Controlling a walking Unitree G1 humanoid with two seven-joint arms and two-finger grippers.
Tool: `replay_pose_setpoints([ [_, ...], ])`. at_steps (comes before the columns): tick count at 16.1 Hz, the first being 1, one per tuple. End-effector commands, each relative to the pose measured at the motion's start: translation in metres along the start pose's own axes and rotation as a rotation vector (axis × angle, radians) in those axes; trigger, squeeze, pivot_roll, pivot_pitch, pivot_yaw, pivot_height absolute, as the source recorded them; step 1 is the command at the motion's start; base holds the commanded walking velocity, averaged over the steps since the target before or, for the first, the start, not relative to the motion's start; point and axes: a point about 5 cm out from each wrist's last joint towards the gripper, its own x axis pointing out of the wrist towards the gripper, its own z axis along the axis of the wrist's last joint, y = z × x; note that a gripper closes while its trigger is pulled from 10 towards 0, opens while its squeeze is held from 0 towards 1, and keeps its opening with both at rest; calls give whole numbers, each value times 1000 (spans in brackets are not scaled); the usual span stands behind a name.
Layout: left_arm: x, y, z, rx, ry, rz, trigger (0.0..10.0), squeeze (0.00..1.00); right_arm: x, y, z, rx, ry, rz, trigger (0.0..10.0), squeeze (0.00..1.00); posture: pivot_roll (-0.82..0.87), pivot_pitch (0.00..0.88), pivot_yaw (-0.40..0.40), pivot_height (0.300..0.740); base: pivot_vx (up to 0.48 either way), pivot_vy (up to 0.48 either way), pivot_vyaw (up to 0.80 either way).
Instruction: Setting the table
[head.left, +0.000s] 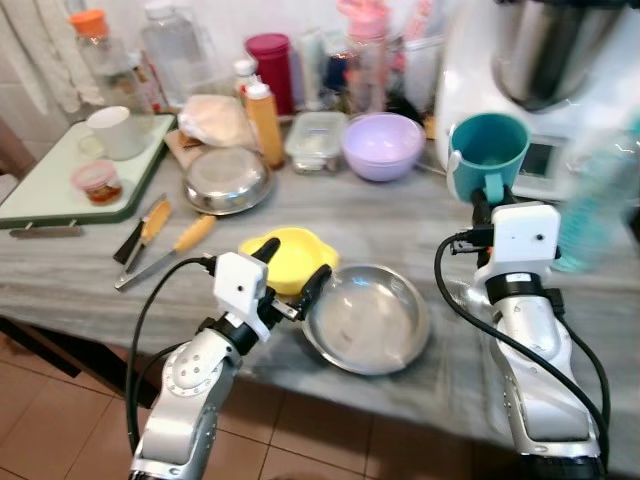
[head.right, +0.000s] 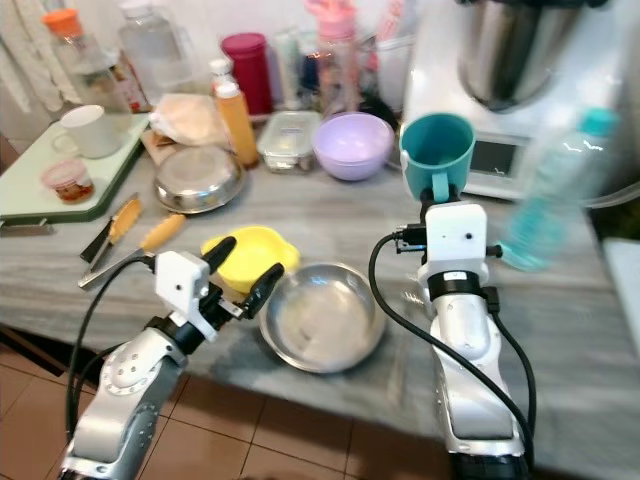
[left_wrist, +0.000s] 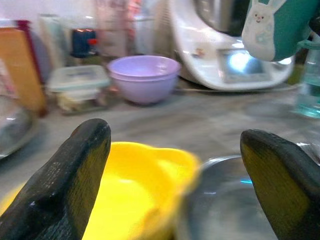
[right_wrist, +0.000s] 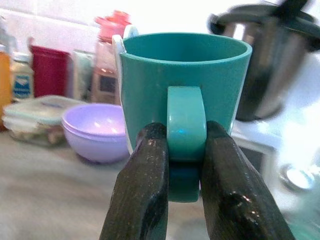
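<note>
Steel bowl (head.left: 367, 319) sits nearest me on the table (head.left: 90, 270); my left end effector (head.left: 291, 272) gapes wide around the yellow bowl (head.left: 288, 256). Farther back, right end effector (right_wrist: 181, 165) pinches the teal mug (head.left: 487, 150) handle, held aloft.

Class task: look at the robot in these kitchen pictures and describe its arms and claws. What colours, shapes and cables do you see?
Both arms are silver, rounded metal segments with round joints. Each wrist carries a white boxy block, and a black cable loops from it down along the arm. The left claw and right claw each have two long, matte black fingers with rounded tips. No lettering can be made out.
</note>
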Motion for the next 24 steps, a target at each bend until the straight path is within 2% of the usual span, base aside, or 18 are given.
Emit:
replay_pose_setpoints([
  [1,-10,8,-2,13,23,46,10000,0,-5,5,3,3,-3,39,10000,0,-85,111,79,740,0,0,0],
  [4,-29,15,-4,23,52,92,10000,0,-11,7,4,22,6,77,10000,0,-79,124,77,740,0,0,0],
  [5,-35,15,-4,7,70,74,10000,0,-13,10,6,30,7,102,10000,0,-79,124,77,740,0,0,0],
  [8,-43,14,3,-28,72,-12,10000,0,-14,18,9,74,11,174,10000,0,-61,129,75,740,0,0,0],
  [17,-45,15,11,-49,104,-140,10000,0,-13,15,9,106,35,199,10000,0,-67,120,85,740,0,0,0],
  [20,-45,14,11,-53,114,-166,10000,0,-14,17,8,124,40,267,10000,0,-67,119,85,740,0,0,0],
  [24,-45,14,10,-50,123,-175,10000,0,-13,19,2,233,80,343,10000,0,-63,127,89,740,0,0,0],
])
